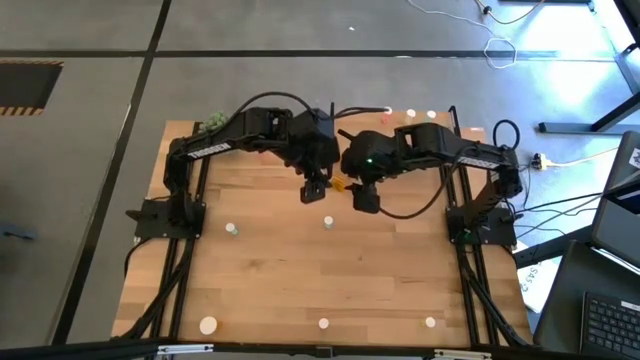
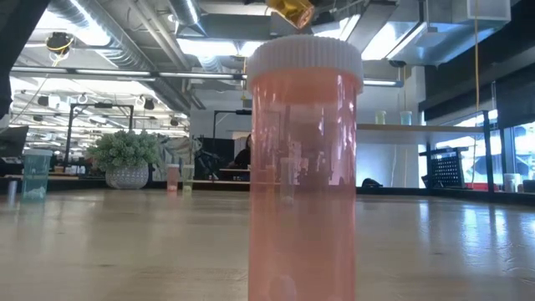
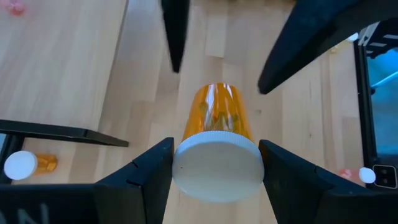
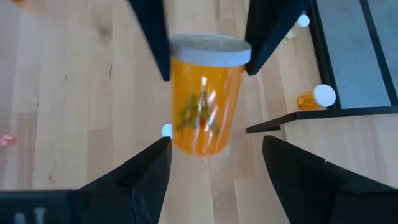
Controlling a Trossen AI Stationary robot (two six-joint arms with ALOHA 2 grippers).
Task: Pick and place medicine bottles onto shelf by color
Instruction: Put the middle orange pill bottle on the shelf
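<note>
High view: both arms meet above the middle of the bench (image 1: 260, 280). The left gripper (image 1: 315, 190) and the right gripper (image 1: 365, 196) face each other, with an orange bottle (image 1: 338, 184) between them. Several small bottles stand scattered on the bench.

Low view: a pink-red bottle (image 2: 304, 167) stands upright close to the camera. The orange bottle (image 2: 289, 10) hangs above it, clear of the bench.

Left wrist view: the left fingers (image 3: 144, 174) are clenched on the white cap (image 3: 217, 167) of the orange bottle. The right arm's fingers stand spread past its far end.

Right wrist view: the right fingers (image 4: 149, 168) are open and stand apart from the bottle's body (image 4: 204, 102), not touching it.

The step in hand appears to be a handover, with the left arm now carrying the bottle. The next move likely calls for the right arm to close on the bottle, then for the left to let go and the right to carry the bottle to the shelf (image 1: 455, 125) at the bench's far edge, beside others of its colour.
</note>
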